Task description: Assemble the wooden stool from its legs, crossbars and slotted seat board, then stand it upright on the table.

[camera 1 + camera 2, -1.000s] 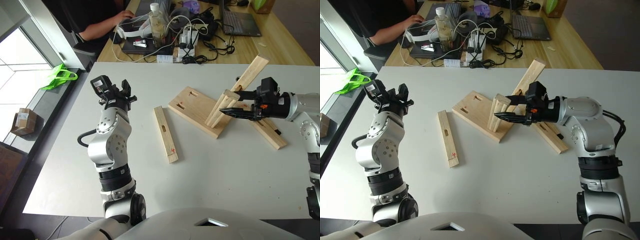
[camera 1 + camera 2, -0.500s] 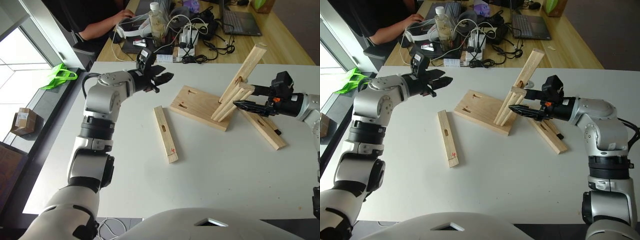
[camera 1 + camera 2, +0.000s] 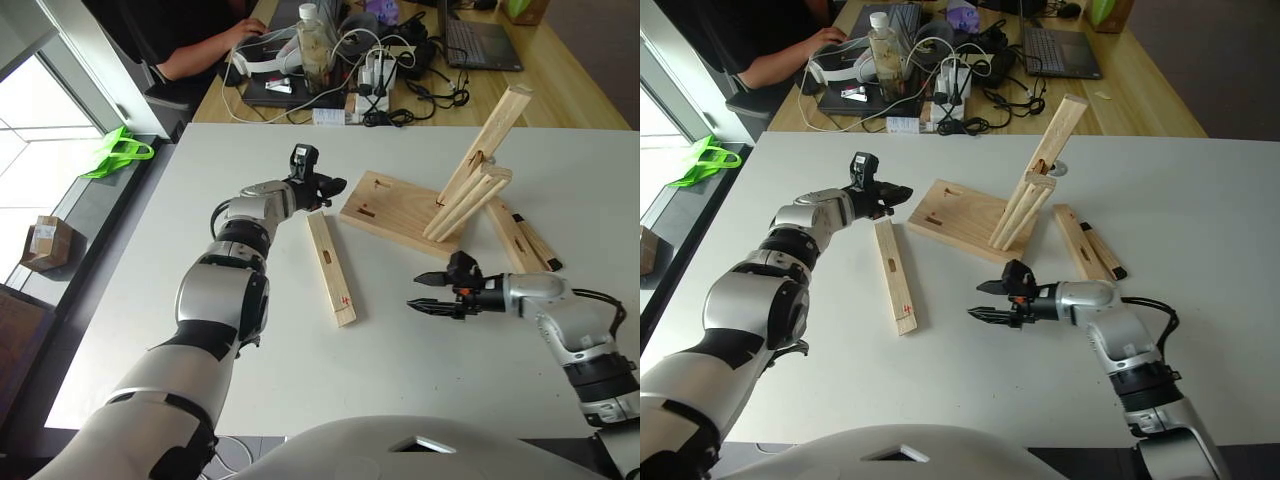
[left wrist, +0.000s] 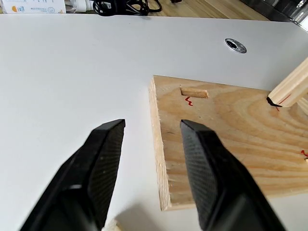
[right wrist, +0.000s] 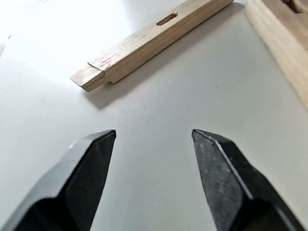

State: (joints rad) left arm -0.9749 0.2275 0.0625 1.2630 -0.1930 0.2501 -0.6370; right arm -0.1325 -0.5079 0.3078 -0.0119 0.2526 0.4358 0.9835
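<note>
Slotted seat board (image 3: 385, 215) flat on the white table (image 3: 150, 330), with legs (image 3: 470, 195) rising tilted from its right end – whether seated in slots, impossible to tell. Left gripper (image 3: 335, 187) just beside the board's left corner, fingers spread, holding nothing. Right gripper (image 3: 415, 292) low over the table nearer the robot, fingers likewise apart and empty, pointed toward a loose slotted bar (image 3: 331, 267) – not touching it. More wooden pieces (image 3: 522, 240) flat to the right of the board

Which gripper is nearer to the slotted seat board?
Left. The left gripper is at the left edge of the slotted seat board; the right gripper hangs over the table in front, apart from it.
</note>
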